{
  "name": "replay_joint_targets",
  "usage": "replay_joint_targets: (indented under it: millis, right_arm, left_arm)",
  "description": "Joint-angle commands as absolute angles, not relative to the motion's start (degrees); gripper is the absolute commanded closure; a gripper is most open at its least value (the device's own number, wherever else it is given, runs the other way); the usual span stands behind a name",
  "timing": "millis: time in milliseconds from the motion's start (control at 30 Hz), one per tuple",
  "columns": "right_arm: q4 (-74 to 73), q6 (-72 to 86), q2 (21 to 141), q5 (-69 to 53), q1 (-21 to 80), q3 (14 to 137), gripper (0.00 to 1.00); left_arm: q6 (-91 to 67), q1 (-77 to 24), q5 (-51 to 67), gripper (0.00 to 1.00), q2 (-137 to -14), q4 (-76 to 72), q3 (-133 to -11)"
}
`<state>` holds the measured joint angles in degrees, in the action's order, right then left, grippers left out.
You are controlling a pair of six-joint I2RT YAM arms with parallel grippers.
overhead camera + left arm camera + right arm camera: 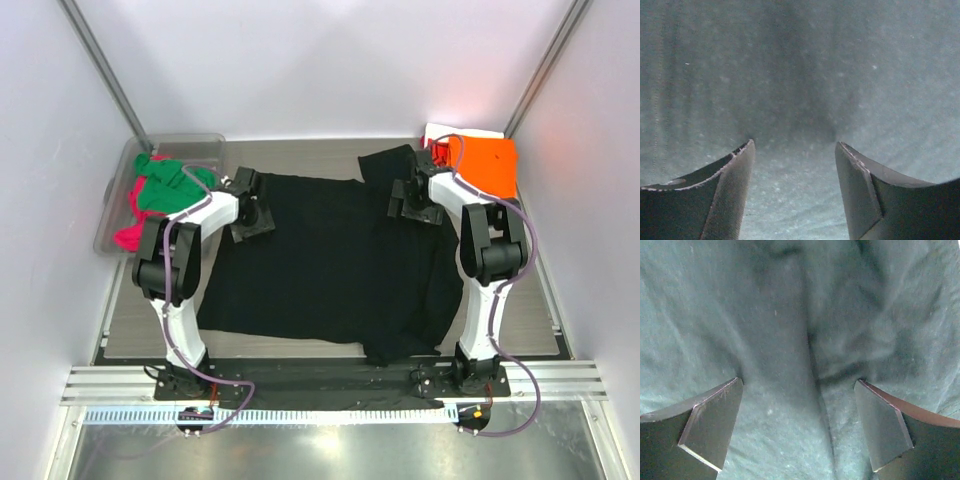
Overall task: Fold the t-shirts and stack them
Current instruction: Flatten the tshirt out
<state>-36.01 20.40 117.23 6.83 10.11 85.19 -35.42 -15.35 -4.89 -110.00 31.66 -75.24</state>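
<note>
Black cloth covers most of the table: the black t-shirt lies spread flat between my two arms, one sleeve bunched at the far right and the near right corner rumpled toward the arm base. At the far left the clear bin holds the green shirt and the magenta shirt, both lying inside its rim. The orange shirt sits folded at the far right corner.

The left gripper hangs over the shirt's far left edge and the right gripper over the far right. In both wrist views the jaws stand apart with nothing between them, just above the fabric.

My worry is the pinch. The cloth under the left gripper is smooth, so the fingers may slide off. A crease runs under the right gripper, so it may catch two layers. Uneven grips would skew the fold.
</note>
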Motion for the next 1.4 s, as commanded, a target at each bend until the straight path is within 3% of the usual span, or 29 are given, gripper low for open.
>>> replay_joint_targets:
  millis: [0, 300, 467, 767, 1067, 1167, 1367]
  right_arm:
    - [-35.68, 20.75, 121.27, 5.01, 10.2, 89.02, 0.0]
    - [-35.42, 13.1, 136.75, 5.97, 10.37, 111.58, 0.01]
    - [-40.69, 11.34, 134.67, 7.55, 11.69, 119.09, 0.01]
    - [-42.71, 12.21, 112.7, 10.89, 12.39, 105.84, 0.0]
    - [-42.45, 22.39, 88.35, 13.28, 9.68, 72.8, 0.0]
    - [-39.03, 26.0, 82.03, 7.75, 6.7, 58.68, 0.05]
    - [-32.35, 30.49, 77.61, 0.97, 4.66, 46.51, 0.31]
  left_arm:
    - [-37.61, -14.68, -5.27, 0.34, -111.18, 28.56, -74.27]
    - [-44.46, -10.99, -8.44, 0.33, -109.34, 29.27, -69.09]
    - [-45.62, -11.16, -3.88, 0.33, -105.66, 29.0, -67.85]
    - [-45.79, -15.11, -4.74, 0.3, -94.14, 33.48, -67.59]
    - [-46.58, -17.4, -4.83, 0.3, -78.06, 35.16, -55.47]
    - [-47.55, -18.11, -4.4, 0.3, -74.28, 33.93, -49.76]
    - [-50.53, -18.28, -1.67, 0.3, -71.28, 26.73, -38.51]
